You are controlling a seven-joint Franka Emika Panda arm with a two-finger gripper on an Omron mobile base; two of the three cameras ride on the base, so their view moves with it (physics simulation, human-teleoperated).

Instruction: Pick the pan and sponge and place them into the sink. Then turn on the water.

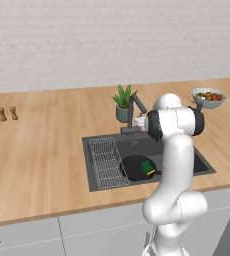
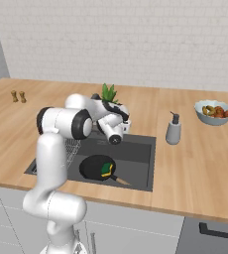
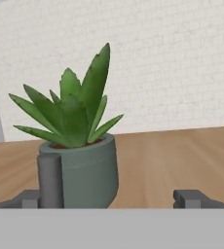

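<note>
The pan (image 1: 135, 167) lies in the sink (image 1: 99, 186) at centre frame, right of the wire rack (image 1: 107, 162), with the sponge (image 1: 147, 167) resting on it, so both placements look done and the water step is in hand. No stream runs from the faucet (image 1: 135, 111). In the hand view the gripper (image 3: 111, 199) stands spread and empty, with the faucet's handle at lower left before the potted plant (image 3: 80, 146). Next, I judge, it must reach the faucet's handle. At upper right, a bowl (image 1: 208, 97) holds fruit.
</note>
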